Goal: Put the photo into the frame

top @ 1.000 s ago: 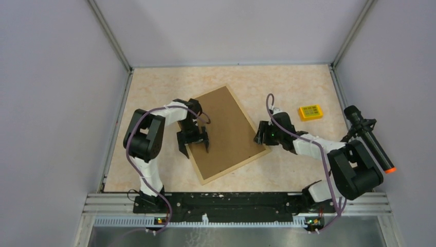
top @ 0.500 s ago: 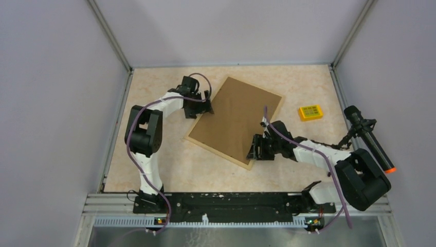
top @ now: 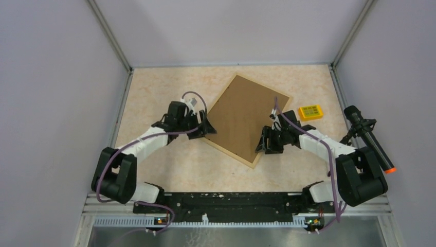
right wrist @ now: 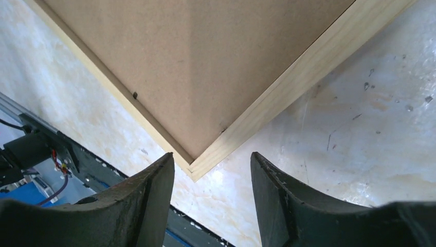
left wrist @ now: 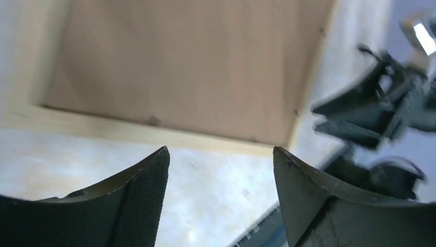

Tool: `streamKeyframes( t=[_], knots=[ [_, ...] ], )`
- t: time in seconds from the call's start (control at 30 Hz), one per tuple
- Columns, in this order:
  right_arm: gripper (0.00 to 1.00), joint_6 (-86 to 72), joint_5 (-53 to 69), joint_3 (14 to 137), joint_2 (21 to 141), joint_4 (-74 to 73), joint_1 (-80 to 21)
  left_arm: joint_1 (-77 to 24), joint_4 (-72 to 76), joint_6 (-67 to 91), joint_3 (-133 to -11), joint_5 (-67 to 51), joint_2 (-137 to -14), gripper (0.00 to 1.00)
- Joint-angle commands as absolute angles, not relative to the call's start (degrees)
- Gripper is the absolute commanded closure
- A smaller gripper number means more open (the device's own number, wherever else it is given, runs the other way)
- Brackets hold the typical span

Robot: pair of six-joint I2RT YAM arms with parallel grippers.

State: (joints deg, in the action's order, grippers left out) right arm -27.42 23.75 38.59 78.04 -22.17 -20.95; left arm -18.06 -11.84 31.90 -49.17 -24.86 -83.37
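Black left gripper (top: 205, 127) sits just beside the frame (top: 247, 116), jaws wide, gripping nothing. Frame's lying brown back up, skewed, mid-table. At its near corner the right gripper (top: 261, 145) is parted, empty too. Then a yellow box (top: 311, 112) and an orange-tipped tube (top: 370, 140).

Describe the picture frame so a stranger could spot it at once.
Start at the beige table, near its middle. The frame lies flat there, askew, brown board up, rimmed in pale wood. It is far bigger than the small yellow box to its right.
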Motion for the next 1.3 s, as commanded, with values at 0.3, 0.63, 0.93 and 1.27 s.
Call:
streamKeyframes(
  t=[0.3,0.63,0.93,1.27],
  knots=[
    [0.62,-28.23,22.56,35.51,75.61,-24.45,-20.83,-42.88,15.61,62.98,-35.75,-22.78,-86.66,0.33],
    [0.72,-34.77,23.01,36.15,82.12,-18.99,-20.47,-46.73,1.74,62.35,-42.83,-10.85,-92.77,0.53],
    [0.73,-37.81,18.94,38.48,84.88,-22.22,-19.76,-47.34,-3.94,66.42,-42.16,-7.09,-96.94,0.57],
    [0.73,-39.7,20.43,40.31,80.95,-27.08,-18.75,-47.33,-4.42,68.58,-38.16,-7.1,-97.52,0.61]
  ],
)
